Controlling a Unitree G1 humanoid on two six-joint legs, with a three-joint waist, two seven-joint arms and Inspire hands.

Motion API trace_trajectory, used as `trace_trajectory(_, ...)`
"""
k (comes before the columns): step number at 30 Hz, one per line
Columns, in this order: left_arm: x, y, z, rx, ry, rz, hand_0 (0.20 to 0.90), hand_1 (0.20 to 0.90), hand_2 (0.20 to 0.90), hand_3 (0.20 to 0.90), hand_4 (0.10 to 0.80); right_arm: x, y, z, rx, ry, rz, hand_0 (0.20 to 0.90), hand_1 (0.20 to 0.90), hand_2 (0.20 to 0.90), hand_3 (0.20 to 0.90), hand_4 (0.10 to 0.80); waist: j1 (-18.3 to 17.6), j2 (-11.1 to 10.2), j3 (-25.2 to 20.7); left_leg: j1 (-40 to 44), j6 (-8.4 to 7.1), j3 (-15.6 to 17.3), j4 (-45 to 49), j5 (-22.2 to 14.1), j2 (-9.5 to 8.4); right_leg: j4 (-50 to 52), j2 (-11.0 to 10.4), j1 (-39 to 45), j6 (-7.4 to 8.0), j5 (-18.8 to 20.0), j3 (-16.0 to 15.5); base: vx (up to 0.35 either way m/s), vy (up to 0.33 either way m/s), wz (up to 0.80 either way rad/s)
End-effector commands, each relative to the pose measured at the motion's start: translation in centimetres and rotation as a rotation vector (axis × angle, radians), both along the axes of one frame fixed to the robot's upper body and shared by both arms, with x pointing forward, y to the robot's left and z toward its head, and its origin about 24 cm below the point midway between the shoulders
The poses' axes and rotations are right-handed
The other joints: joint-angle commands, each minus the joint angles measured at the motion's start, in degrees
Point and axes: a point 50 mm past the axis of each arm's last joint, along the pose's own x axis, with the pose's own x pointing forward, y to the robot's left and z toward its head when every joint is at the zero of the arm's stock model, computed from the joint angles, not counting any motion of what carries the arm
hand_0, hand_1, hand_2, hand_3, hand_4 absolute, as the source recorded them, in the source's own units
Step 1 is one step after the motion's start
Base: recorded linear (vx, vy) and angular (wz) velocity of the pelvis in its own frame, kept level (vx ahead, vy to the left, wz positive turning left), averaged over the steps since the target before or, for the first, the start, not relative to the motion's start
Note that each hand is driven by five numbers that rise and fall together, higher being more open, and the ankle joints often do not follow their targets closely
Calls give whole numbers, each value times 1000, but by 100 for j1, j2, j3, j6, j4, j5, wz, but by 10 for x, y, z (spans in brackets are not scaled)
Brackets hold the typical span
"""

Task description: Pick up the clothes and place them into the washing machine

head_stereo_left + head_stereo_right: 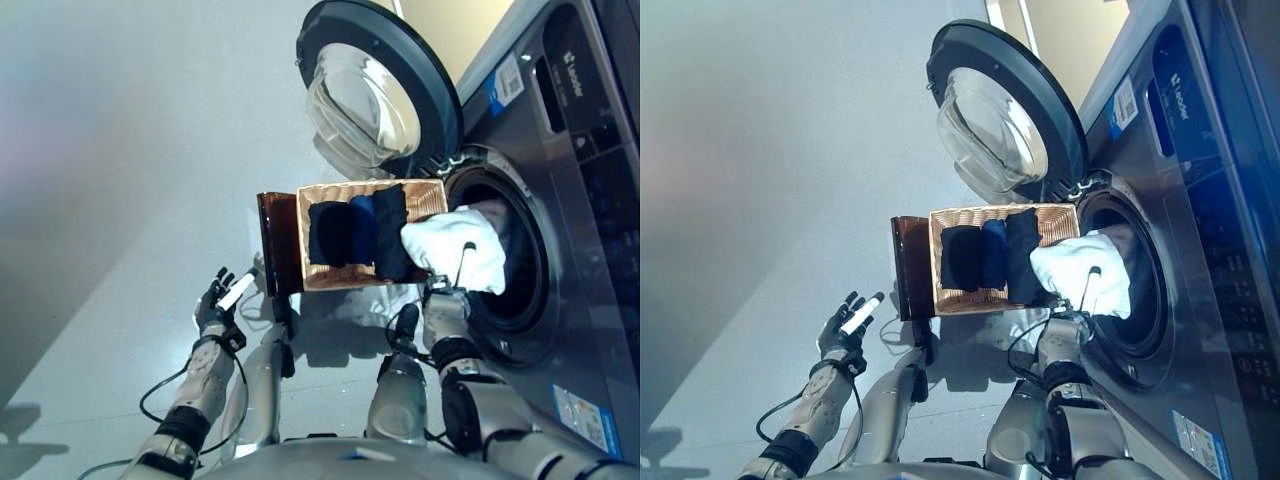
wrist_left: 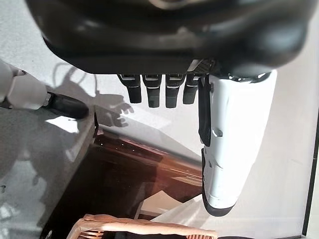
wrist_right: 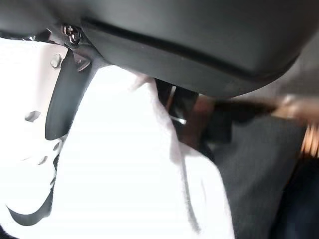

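A shallow wicker basket point(image 1: 330, 195) rests on a low dark brown box point(image 1: 275, 245) beside the washing machine. Dark navy and black clothes point(image 1: 355, 235) lie across it. My right hand point(image 1: 440, 296) is shut on a white garment point(image 1: 455, 250) and holds it up at the mouth of the drum point(image 1: 520, 290), partly over the basket's near end. In the right wrist view the garment point(image 3: 139, 174) bunches against the white-covered thumb point(image 3: 30, 99). My left hand point(image 1: 218, 298) hangs open and empty over the floor, apart from the box; its fingers point(image 2: 152, 92) are straight.
The round machine door point(image 1: 375, 90) stands swung open beyond the basket. The grey machine front point(image 1: 590, 200) rises beside the drum. Grey floor point(image 1: 120, 150) spreads on my left side. The box point(image 2: 124, 174) and basket rim point(image 2: 144, 226) show in the left wrist view.
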Motion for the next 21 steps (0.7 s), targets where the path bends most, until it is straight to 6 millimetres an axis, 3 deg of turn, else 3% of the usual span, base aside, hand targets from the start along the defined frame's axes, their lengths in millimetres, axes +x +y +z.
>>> trace_trajectory(1, 4, 8, 10, -16, -76, 41, 900, 900, 900, 900, 800, 12, -43, 46, -126, -192, -191, 200, 200, 200, 200, 300, 139, 83, -156, 203, -597, -216, 356, -460, 278, 270, -137, -115, -96, 246, 190, -42, 6, 0)
trace_trajectory(6, 6, 10, 16, -1, -108, 28, 900, 900, 900, 900, 800, 17, -61, 62, -131, -186, -271, 200, 200, 200, 200, 300, 137, 250, 85, -187, -582, -265, 899, -690, 363, 889, -118, -524, -176, -63, 360, -55, -2, 0)
trace_trajectory(13, 1, 13, 14, 22, -98, 8, 900, 900, 900, 900, 800, 13, -83, 64, -120, -106, -329, 200, 200, 200, 200, 300, 134, 434, 203, -628, -556, -299, 1551, -964, 419, 1664, -80, -1130, -298, -447, 618, -38, -5, 6)
trace_trajectory(21, -1, 12, 16, 31, -113, -25, 900, 900, 900, 900, 800, 20, -104, 93, -168, -146, -364, 200, 200, 200, 200, 300, 153, 637, 227, -973, -540, -272, 1961, -1128, 461, 2280, -75, -1688, -387, -732, 863, -20, -4, 1)
